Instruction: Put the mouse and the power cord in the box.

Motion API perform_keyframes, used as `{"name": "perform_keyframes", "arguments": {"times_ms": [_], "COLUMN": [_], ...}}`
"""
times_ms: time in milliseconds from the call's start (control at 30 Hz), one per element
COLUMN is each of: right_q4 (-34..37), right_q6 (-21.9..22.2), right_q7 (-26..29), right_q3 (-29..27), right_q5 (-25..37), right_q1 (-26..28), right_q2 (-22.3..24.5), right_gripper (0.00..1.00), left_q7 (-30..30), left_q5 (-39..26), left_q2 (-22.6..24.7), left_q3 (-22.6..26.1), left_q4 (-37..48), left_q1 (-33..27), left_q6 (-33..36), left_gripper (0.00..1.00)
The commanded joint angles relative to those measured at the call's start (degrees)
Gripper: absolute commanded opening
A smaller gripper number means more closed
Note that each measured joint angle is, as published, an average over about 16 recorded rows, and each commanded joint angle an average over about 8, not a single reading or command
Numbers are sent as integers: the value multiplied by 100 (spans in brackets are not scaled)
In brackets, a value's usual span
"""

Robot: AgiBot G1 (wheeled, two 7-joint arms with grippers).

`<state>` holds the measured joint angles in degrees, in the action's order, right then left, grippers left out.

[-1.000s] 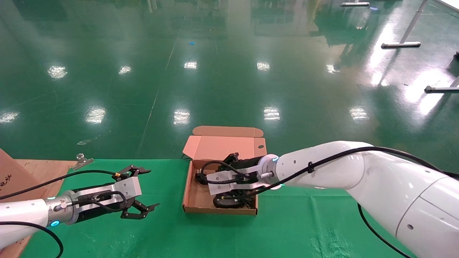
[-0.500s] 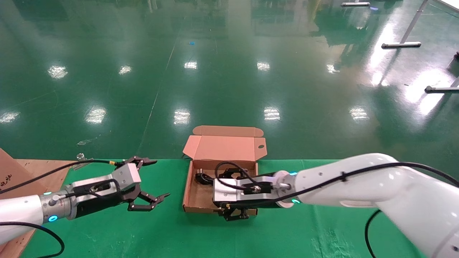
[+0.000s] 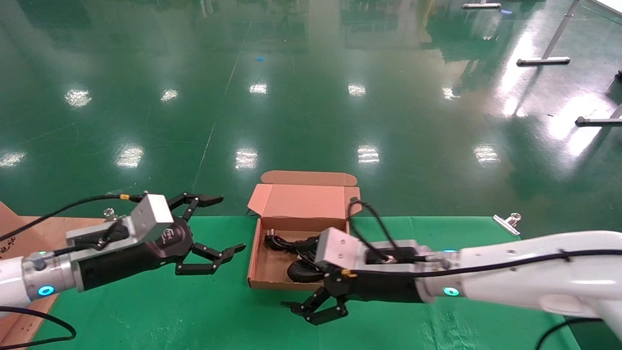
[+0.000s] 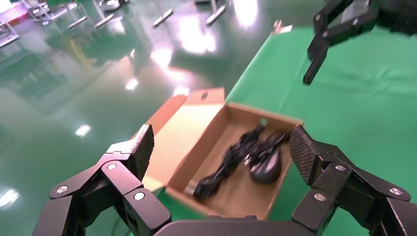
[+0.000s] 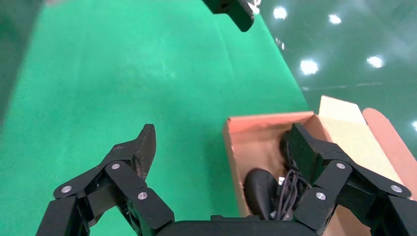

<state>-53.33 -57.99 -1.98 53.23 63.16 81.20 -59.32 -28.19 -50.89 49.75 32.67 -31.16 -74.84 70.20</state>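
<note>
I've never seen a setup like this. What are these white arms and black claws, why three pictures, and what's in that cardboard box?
It is a robot with two white arms, each ending in a black gripper. One picture looks down from a camera on its head; the other two come from cameras on its wrists, so each shows its own jaws up close. On the green cloth stands an open box holding a mouse and a coiled power cord. The left gripper hovers beside the box, the right gripper just in front of it. Both have their jaws open and hold nothing.
</note>
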Motion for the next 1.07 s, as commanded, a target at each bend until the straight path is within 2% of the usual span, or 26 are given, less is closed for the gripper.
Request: {"name": "perform_keyframes", "arguments": {"times_ms": [33,900,1067], "right_q4": [-112,-1754,-1951], "right_q6": [-153,-2400,-2670], "right_q7": [70,1103,1226], "right_q3": [-206,-3223,-3585], "right_q5": [-118,-1845,-2053], "right_q1": [-109,-1701,-1892], "right_q2": [135,2105,2342], "right_gripper": [100,100,100], "left_q7": [205,3213,3598], "left_q5": [48,745,834], "left_q2": [-78,-1216,-1361], "left_q3": [-88,-1374,-1539], "left_q4": [-224,-3499,-3919], "left_q1": [70,1095,1227], "left_q6": [82,1278,1432], "left_gripper": [100,100,100]}}
